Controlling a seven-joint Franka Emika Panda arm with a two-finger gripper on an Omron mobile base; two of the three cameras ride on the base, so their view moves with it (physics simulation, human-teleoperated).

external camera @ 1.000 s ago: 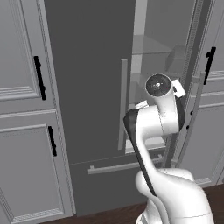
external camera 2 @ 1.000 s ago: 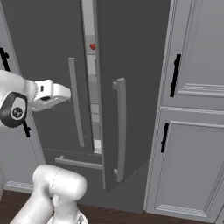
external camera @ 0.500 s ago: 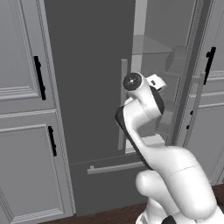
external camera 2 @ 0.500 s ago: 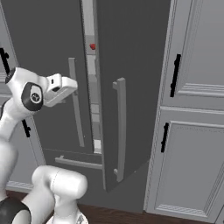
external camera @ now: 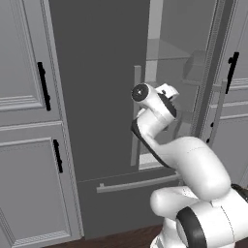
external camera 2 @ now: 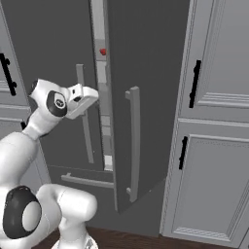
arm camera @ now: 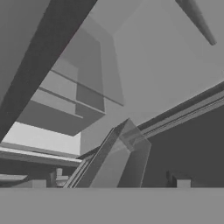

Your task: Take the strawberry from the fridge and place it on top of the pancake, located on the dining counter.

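Since a second ago the arm has swung its hand away from the camera side and in toward the fridge (external camera: pixel 101 72), so now the claw (external camera 2: pixel 90 97) is sitting right at the gap between the two upper doors. Looking at the right base view, the claw is hanging just beside the edge of the right door, which is standing ajar, with its long grey bar handle (external camera 2: pixel 134 141) sticking out toward us. The left door's handle (external camera 2: pixel 85 116) is showing just behind the hand. Up through that narrow gap there's a small red thing, the strawberry (external camera 2: pixel 102 51), sitting inside the fridge, above the claw and well apart from it. In the left base view the hand is partly covering the bar handle (external camera: pixel 136 116), and the pale interior with a clear shelf (external camera: pixel 169 51) is showing through the opening. Jaws are spread wide and aren't gripping anything. The hand view is looking up into pale shelves and door edges at a tilt, too jumbled for me to say which shelf is which. Light grey cabinets with black handles (external camera: pixel 43 86) are flanking the fridge on both sides.
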